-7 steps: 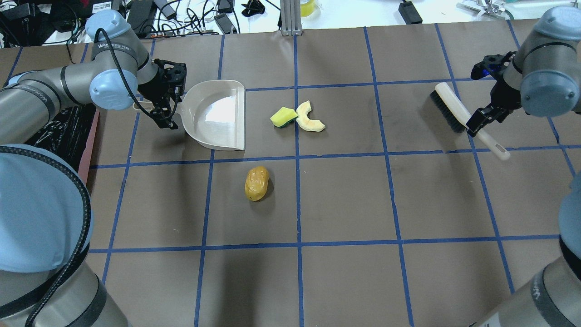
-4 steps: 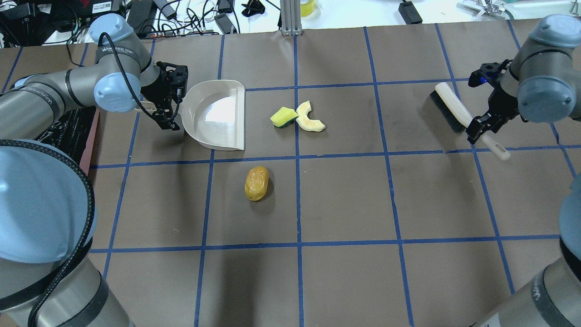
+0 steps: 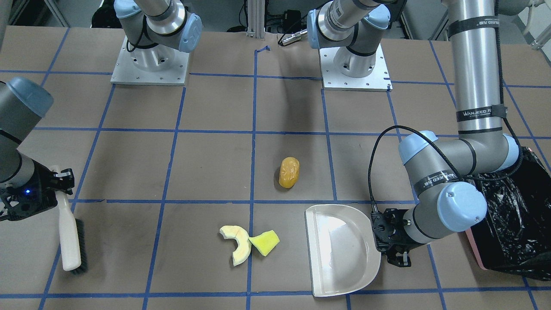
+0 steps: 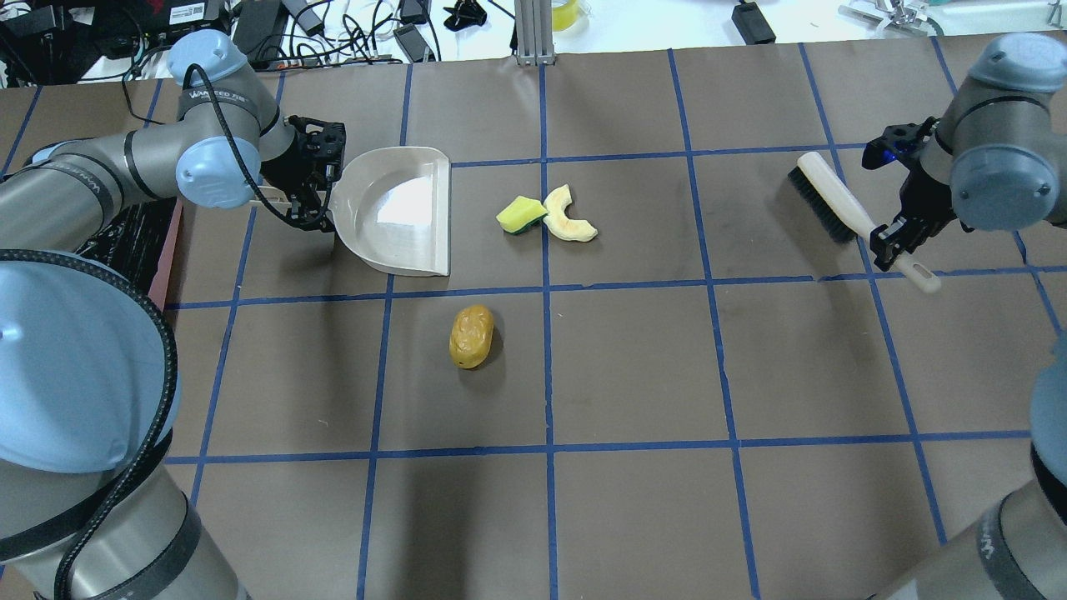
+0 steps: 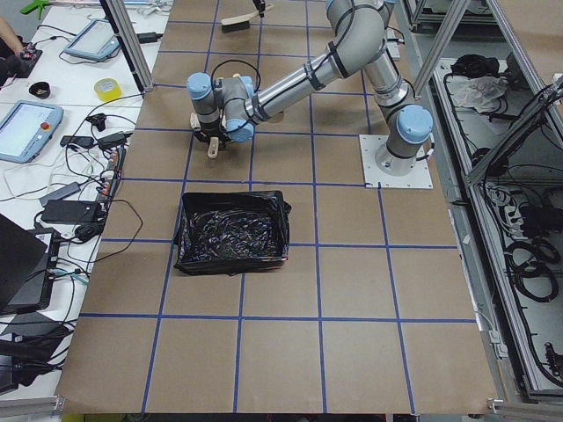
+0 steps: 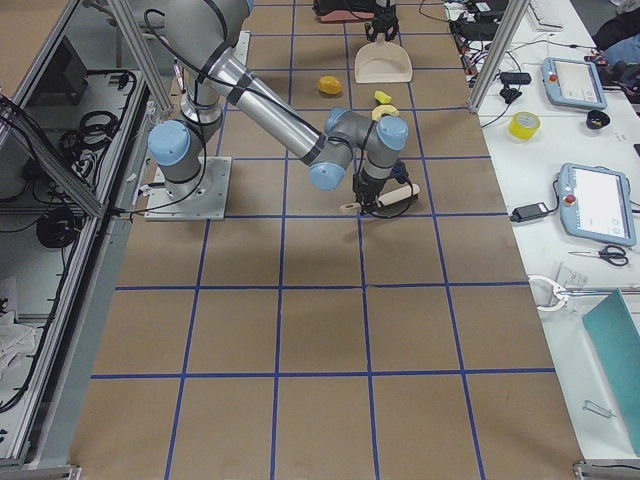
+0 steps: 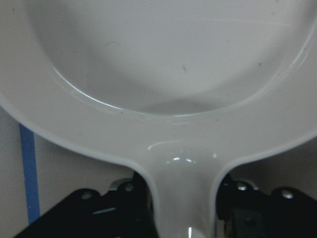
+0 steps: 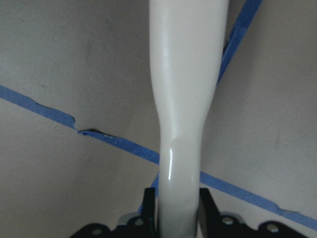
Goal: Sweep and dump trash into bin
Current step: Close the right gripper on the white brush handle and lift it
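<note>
I count three pieces of trash on the counter [image 4: 650, 367], one dustpan, one brush, one bin, and my own two pincers.

The orange-yellow lump [image 4: 471, 336] lies alone, left of centre in the overhead view, below the dustpan's open edge and apart from it. The melon-rind slice [image 4: 569, 218] and the yellow wedge [image 4: 521, 215] touch each other in the upper middle of that view. They sit a little to the right of the dustpan [image 4: 400, 212], whose straight open edge faces them. The brush [image 4: 834, 198] lies slantwise at the upper right, well apart from all three pieces. The bin [image 3: 475, 251], pink and lined with a black bag, stands at the right edge of the front-facing view, beside my left arm.

My left pincer [image 4: 319, 182], at the upper left of the overhead view, is closing on the dustpan's handle. In the wrist view the handle runs down between my two dark fingers, and both are still closing in on its sides.

My right pincer [image 4: 890, 242], near the right edge, is closing on the brush's pale handle towards its free end. In its wrist view the handle is between the two closing fingers, with crossing blue tape on the counter beneath
</note>
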`<action>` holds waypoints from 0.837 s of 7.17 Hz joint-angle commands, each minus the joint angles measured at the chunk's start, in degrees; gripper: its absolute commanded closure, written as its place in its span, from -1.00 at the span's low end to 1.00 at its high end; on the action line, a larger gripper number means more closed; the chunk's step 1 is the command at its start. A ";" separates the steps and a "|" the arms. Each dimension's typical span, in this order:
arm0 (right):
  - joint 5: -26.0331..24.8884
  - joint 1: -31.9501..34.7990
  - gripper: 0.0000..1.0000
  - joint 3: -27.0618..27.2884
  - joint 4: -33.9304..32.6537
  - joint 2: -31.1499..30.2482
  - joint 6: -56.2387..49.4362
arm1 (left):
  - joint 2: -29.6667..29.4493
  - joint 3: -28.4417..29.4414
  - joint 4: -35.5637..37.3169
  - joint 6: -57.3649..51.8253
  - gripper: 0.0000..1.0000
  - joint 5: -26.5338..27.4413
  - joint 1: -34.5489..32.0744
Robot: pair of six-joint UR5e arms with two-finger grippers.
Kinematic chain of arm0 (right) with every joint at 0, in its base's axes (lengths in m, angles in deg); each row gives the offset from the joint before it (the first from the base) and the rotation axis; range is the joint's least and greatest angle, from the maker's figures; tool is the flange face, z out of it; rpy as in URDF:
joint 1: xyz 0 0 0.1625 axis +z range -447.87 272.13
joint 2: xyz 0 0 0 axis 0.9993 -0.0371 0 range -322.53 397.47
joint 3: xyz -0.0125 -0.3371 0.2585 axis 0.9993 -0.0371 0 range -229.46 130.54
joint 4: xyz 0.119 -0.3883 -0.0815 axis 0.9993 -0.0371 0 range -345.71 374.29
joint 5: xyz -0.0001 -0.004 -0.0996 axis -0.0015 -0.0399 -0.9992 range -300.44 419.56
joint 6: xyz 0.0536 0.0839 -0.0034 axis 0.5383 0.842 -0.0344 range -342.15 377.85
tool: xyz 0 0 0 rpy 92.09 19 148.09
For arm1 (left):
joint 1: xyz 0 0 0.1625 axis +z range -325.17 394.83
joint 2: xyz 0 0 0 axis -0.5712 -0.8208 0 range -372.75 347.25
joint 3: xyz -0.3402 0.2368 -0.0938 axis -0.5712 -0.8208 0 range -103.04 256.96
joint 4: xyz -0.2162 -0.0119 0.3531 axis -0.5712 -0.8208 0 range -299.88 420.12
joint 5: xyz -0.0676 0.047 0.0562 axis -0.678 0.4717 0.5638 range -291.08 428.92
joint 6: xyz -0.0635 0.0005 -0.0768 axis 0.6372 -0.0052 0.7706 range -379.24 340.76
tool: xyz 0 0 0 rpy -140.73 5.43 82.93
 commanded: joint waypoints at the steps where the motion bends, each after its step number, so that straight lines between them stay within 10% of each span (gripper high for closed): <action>1: 0.85 0.09 1.00 -0.76 0.00 -0.80 3.46 | -0.02 -0.13 0.01 1.18 0.91 0.00 0.04; 6: 4.11 8.84 1.00 -3.22 -0.44 -0.81 27.25 | -0.19 -0.22 0.01 4.50 0.91 -0.18 0.04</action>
